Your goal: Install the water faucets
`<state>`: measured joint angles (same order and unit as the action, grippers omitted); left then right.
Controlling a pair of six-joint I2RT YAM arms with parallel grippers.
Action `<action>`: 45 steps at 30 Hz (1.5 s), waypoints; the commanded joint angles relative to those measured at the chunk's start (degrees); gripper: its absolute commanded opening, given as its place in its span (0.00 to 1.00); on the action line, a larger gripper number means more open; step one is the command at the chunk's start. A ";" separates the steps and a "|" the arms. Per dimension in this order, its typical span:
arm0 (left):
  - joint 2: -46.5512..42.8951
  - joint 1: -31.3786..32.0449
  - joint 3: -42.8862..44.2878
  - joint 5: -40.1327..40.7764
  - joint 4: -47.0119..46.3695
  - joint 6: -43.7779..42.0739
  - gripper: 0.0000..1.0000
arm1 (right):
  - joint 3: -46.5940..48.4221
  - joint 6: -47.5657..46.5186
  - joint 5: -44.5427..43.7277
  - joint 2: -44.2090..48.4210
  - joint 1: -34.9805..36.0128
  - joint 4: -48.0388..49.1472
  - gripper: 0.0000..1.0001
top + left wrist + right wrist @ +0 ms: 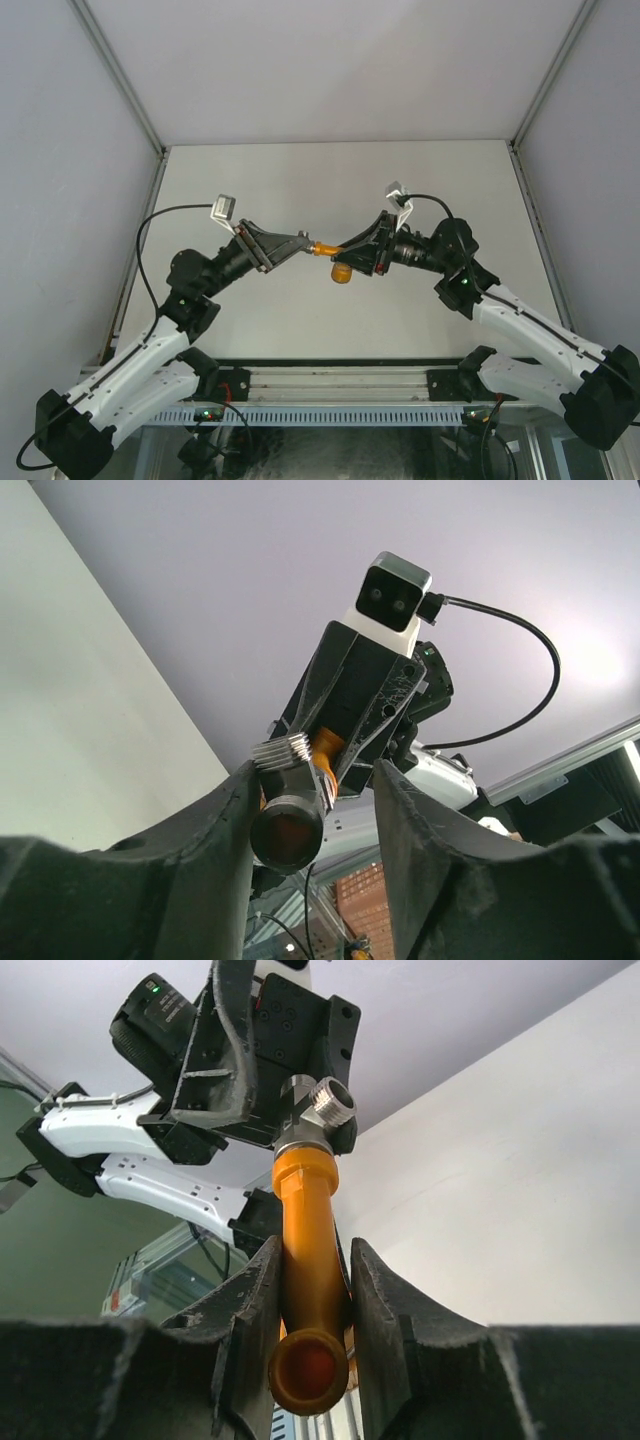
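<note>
Right hand [310, 1260] clamps the tap [301, 1200]; left hand [315, 772] stands open around its grey fitting [318, 1112], above the worktop [330, 180].

Your two arms are twins: smooth white shells on the long links of the left arm [140, 365] and right arm [530, 335], chunky black joint housings [195, 270], and rounded black shoulder ends [65, 430]. Each wrist has a little boxy camera [395, 595], white body with a black face and two lenses, fed by a looping black cable [556, 670]. There's a green status light [463, 281] on the left arm. The jaws are matte black, tapered and kinda rough. Small dark screws [160, 1175] dot the white shell.
</note>
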<state>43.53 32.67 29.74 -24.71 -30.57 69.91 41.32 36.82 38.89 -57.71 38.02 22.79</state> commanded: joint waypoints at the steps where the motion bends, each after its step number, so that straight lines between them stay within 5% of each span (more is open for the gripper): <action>1: -0.68 -0.12 1.79 0.06 -0.95 -1.83 0.56 | -0.81 -0.69 -4.26 2.30 0.10 -1.22 0.00; 5: -0.10 -0.15 1.59 0.57 -0.19 -1.76 0.72 | -1.24 -1.61 -6.37 3.62 0.12 -3.40 0.00; 7: 0.23 -0.30 2.58 0.27 1.86 -3.02 0.97 | -2.22 -1.63 -7.62 4.63 0.12 -2.86 0.00; 8: 0.09 -0.56 3.63 0.12 5.29 -5.08 1.00 | -2.86 -1.60 -8.67 5.15 0.12 -2.06 0.00; 12: -2.72 -0.89 10.70 8.72 29.09 -17.72 1.00 | -4.15 -2.39 -12.65 7.29 0.13 -2.08 0.00; 17: -8.83 -1.20 12.20 20.09 39.88 -23.13 1.00 | -5.23 -4.28 -20.62 9.36 0.10 -5.89 0.00; 24: -15.92 -1.27 7.04 25.41 40.39 -22.35 1.00 | -7.59 0.51 -34.10 7.71 -1.39 -15.80 0.00; 45: -15.72 -1.29 5.07 21.84 39.98 -22.67 1.00 | -16.01 11.99 -23.10 -14.94 -7.73 0.15 0.00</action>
<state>28.45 31.73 35.77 -2.00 10.48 48.84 24.16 46.54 13.93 -71.68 30.65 15.22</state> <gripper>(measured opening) 0.998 0.279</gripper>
